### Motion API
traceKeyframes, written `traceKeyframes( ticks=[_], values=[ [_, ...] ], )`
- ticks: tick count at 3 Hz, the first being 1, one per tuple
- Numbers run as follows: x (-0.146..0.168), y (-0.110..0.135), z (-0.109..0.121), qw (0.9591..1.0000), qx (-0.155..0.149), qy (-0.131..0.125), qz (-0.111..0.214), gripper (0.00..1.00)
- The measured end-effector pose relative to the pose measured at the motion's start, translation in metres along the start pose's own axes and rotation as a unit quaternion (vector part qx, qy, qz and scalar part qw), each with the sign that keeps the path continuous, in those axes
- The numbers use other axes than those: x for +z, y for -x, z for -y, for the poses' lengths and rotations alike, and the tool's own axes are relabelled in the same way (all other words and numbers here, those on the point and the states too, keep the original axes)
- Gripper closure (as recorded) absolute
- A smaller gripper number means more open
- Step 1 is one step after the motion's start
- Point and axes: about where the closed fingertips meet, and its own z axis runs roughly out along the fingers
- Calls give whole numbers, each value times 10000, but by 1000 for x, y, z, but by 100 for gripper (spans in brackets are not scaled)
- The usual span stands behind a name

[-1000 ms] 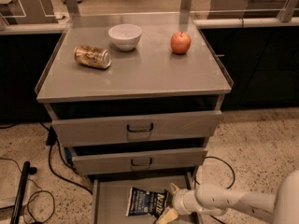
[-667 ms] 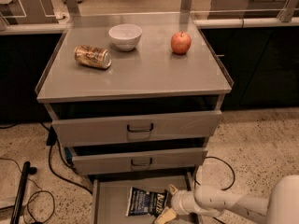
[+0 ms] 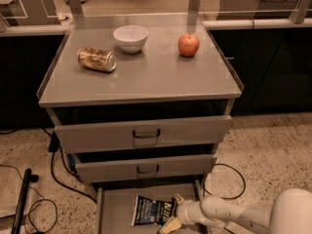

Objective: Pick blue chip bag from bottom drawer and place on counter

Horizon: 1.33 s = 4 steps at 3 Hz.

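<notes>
The blue chip bag lies flat on the floor of the open bottom drawer, near its middle. My gripper is low in the drawer at the bag's right end. It is open: one tan fingertip stands behind the bag's right edge and the other in front of it. The white arm reaches in from the lower right. The counter is the grey cabinet top above.
On the counter lie a gold dented can, a white bowl and a red apple. Two upper drawers with dark handles stand slightly open above the bottom drawer. Black cables trail on the floor at left.
My gripper has moved a little to the left, closer onto the bag's right end. The bag and the things on the counter have not moved.
</notes>
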Motion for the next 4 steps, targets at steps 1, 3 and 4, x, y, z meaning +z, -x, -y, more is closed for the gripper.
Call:
traceKeyframes(
  ticks=[1, 3, 4],
  values=[
    [24, -16, -3, 9998, -44, 92, -141, 0],
    [68, -24, -11, 9992, -260, 195, -212, 0],
    [68, -24, -11, 9992, -260, 195, -212, 14]
  ],
)
